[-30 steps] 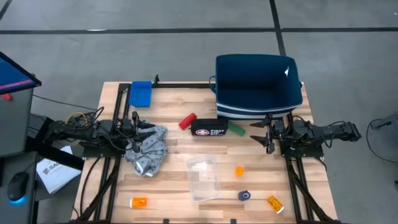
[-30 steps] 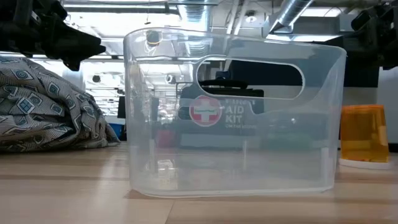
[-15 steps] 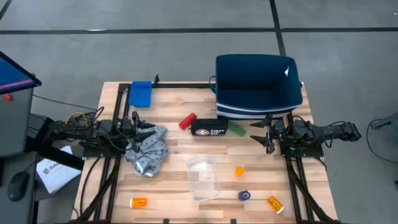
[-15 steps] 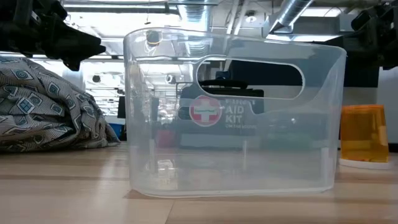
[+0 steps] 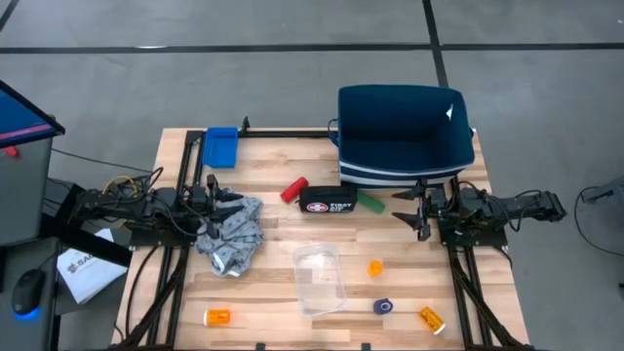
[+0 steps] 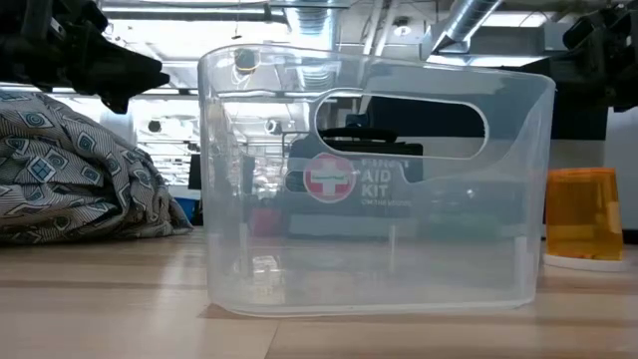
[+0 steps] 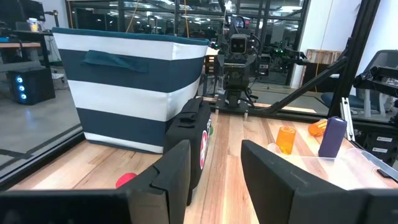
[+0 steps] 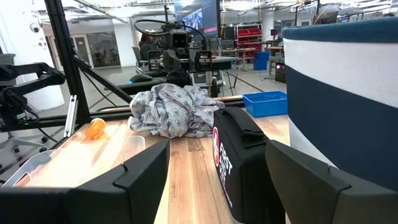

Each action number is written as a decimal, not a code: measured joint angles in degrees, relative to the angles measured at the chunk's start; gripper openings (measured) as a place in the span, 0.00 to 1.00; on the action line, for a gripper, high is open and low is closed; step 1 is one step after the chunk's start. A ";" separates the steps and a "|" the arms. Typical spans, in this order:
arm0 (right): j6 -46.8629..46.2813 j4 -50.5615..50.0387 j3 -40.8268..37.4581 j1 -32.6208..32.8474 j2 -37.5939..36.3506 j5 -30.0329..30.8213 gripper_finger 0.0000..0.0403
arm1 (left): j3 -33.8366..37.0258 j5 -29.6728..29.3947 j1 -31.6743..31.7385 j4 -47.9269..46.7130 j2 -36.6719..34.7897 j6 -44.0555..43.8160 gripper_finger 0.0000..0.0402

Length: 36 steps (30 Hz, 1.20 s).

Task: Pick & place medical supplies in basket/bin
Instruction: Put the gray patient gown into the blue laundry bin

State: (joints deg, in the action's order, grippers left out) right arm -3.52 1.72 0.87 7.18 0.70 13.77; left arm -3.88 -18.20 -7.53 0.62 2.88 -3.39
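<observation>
Bin (image 5: 405,132): navy soft-sided, rectangular, white stripes along its base, standing at the far right corner of the desk (image 5: 268,171). Everything below is placed relative to the bin.

Supplies:
- grey mottled cloth (image 5: 232,236), crumpled heap with small blue square print, well to the bin's left
- red roll (image 5: 293,188), left of the bin's near left corner
- green roll (image 5: 370,201), just in front of the bin's striped base
- blue roll (image 5: 383,306), well in front of the bin
- orange pill bottles: one (image 5: 375,268) in front of the bin, one (image 5: 431,318) near the desk's front right, one (image 5: 217,317) far off at front left

Writing: black pouch (image 5: 328,200), between red and green rolls, reads "FIRST AID KIT" with a red-and-white cross badge. Clear plastic container (image 5: 320,278) sits in front of the pouch.

Left pincer (image 5: 226,203): fingers spread apart, holding nothing, at the cloth's far edge; whether it touches the cloth can't be told. Right pincer (image 5: 414,208): also spread, holding nothing, just in front of the middle of the bin's near side, green roll just beside it.
</observation>
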 joint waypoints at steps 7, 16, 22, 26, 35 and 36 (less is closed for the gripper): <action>-0.01 0.02 0.00 0.02 0.00 -0.01 0.65 | 0.00 2.16 0.00 6.79 0.24 -12.98 0.34; -0.01 0.02 -0.01 0.02 0.01 -0.01 0.65 | -0.04 -5.34 0.01 18.00 0.70 -30.22 0.34; 0.00 0.04 -0.01 0.01 0.01 -0.01 0.65 | -0.03 -7.48 0.02 21.67 0.68 -31.72 0.34; -0.01 0.07 -0.01 0.01 0.01 0.01 0.65 | -0.04 -5.66 0.02 23.01 0.68 -31.65 0.34; 0.43 0.66 -0.10 -0.26 0.01 0.08 0.65 | -0.02 0.68 0.00 31.20 1.23 -37.93 0.34; 0.79 0.84 -0.12 -0.35 0.01 0.19 0.65 | -0.02 0.70 0.00 32.69 1.76 -38.06 0.34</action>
State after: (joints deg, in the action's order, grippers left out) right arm -2.73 2.56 0.75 6.83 0.71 13.96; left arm -3.90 -17.50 -7.53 33.31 4.63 -41.45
